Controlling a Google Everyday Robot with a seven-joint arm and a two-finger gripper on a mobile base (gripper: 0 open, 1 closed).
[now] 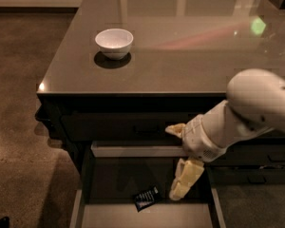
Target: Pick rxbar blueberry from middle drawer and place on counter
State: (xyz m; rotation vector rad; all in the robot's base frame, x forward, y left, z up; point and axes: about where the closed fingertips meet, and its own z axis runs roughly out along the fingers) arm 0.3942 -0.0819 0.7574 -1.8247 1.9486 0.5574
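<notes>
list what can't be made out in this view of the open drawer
Camera view:
- rxbar blueberry: wrapper print too small to read.
- middle drawer: front cut off by the bottom edge; right rail partly hidden by the arm.
- tool, open above the drawer right of the bar: height over the floor unclear.
- counter: right end cut off.
</notes>
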